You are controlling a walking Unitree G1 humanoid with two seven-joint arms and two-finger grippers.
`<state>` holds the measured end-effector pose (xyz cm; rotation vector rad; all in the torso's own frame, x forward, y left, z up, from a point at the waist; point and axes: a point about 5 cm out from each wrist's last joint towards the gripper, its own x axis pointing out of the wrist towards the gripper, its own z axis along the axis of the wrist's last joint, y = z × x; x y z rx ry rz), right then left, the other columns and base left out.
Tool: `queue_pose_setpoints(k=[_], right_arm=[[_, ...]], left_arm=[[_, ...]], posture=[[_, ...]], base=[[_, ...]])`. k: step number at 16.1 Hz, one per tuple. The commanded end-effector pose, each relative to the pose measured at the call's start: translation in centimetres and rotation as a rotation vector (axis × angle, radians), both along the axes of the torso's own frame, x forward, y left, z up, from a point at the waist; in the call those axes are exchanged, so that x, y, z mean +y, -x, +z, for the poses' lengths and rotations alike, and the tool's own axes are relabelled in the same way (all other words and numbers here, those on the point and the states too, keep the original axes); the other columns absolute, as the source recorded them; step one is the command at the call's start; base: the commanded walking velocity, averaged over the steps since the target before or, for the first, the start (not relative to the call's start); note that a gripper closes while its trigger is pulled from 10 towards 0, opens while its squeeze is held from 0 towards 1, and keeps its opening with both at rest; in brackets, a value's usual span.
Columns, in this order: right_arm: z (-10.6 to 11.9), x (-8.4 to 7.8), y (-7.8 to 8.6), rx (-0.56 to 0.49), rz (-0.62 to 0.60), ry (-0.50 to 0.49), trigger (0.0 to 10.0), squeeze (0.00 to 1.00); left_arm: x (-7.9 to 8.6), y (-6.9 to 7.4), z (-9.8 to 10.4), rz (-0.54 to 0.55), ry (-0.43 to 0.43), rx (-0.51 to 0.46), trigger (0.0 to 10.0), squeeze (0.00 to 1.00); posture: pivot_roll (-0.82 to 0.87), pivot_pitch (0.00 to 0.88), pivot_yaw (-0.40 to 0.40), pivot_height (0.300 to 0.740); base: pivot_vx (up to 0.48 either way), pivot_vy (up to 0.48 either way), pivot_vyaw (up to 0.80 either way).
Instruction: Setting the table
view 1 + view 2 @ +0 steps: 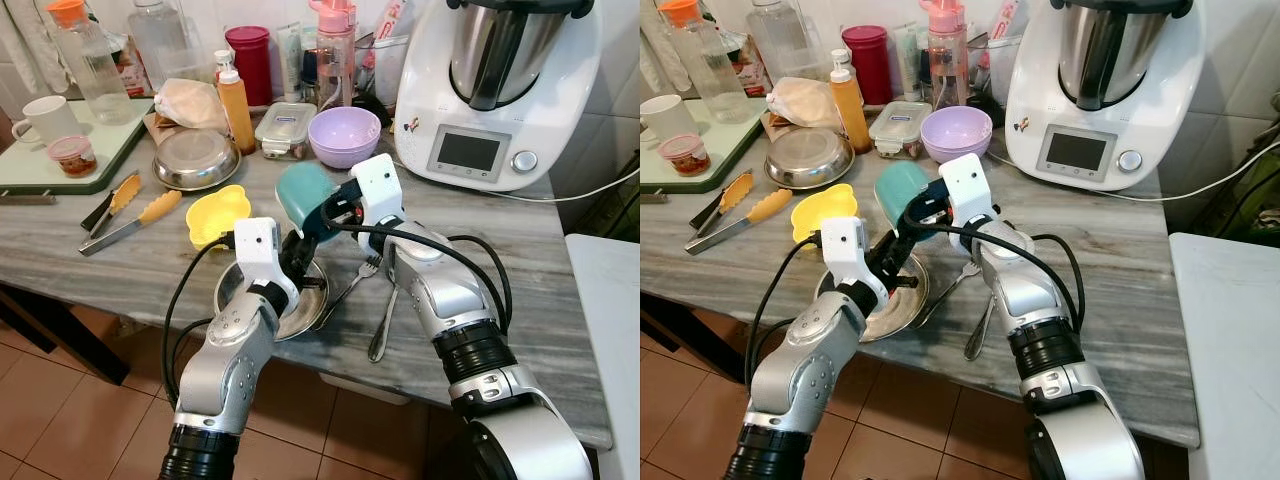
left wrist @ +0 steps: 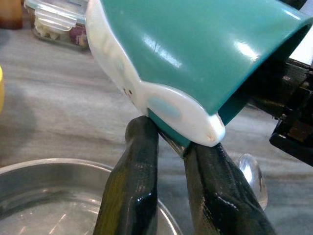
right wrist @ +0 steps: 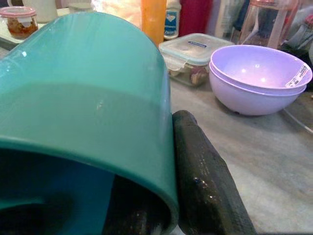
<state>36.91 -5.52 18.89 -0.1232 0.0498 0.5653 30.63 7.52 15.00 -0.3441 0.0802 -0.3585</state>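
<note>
We hold a teal cup [image 1: 303, 195] in the air above the grey marble tabletop [image 1: 500, 240], tipped on its side, just over the far rim of a steel plate [image 1: 300, 300] that sits near the front edge. Our right tool [image 1: 322, 213] pinches the cup's wall at its open mouth: in the right wrist view one black finger [image 3: 205, 191] lies pressed along the outside and the other sits inside the cup. Our left tool [image 1: 296, 248] comes up from below, and in the left wrist view its two fingers [image 2: 132, 186] are pressed close together under the cup's white and teal handle [image 2: 161, 105], apparently nipping its lower edge, though we cannot be sure how firmly from this angle.

Just right of the plate a fork [image 1: 357, 275] and a spoon [image 1: 383, 320] lie on the tabletop, side by side. A yellow silicone cup [image 1: 217, 213] stands to the left of the plate, with yellow-tipped tongs [image 1: 130, 215] beyond it. Farther back are a steel bowl [image 1: 195, 160], an orange squeeze bottle [image 1: 236, 105], a lidded food container [image 1: 285, 128] and two stacked lilac bowls [image 1: 344, 135]. A white kitchen machine [image 1: 495, 90] stands at the back right. At the far left a green tray [image 1: 60, 165] carries a white mug [image 1: 45, 120] and a small jar [image 1: 73, 155].
</note>
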Motion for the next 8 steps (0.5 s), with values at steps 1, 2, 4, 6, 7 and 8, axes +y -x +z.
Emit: queue_pose_setpoints(k=[1,2,4,6,7,8], right_arm=[[-1.3,3.39,1.76,0.067,0.188,0.0,10.0,0.0],[-1.34,3.45,1.82,0.069,0.19,-0.001,10.0,0.34],[-1.71,3.63,2.08,0.082,0.2,-0.005,10.0,1.0],[-1.68,3.82,2.3,0.072,0.213,-0.002,10.0,1.0],[-1.59,3.88,2.38,0.05,0.22,0.011,10.0,1.0],[-1.46,3.97,2.52,0.017,0.232,0.029,10.0,1.0]], left_arm=[[2.3,-1.08,0.7,0.162,0.017,0.002,0.0,0.0],[2.34,-1.07,0.67,0.168,0.017,0.004,0.0,0.0],[2.51,-1.08,0.49,0.184,0.021,0.017,0.0,0.0],[2.72,-1.07,0.35,0.196,0.039,0.031,0.0,0.0],[2.75,-1.1,0.33,0.199,0.047,0.037,0.0,0.0],[2.77,-1.15,0.34,0.202,0.053,0.042,0.0,0.0]], posture=[[-0.16,0.032,0.076,0.74],[-0.16,0.03,0.075,0.74],[-0.16,0.032,0.074,0.74],[-0.16,0.033,0.075,0.74],[-0.16,0.033,0.076,0.74],[-0.16,0.034,0.077,0.74]], base=[[0.0,0.0,0.0],[0.0,0.0,0.0],[0.0,0.0,0.0],[0.0,0.0,0.0],[0.0,0.0,0.0],[0.0,0.0,0.0]])
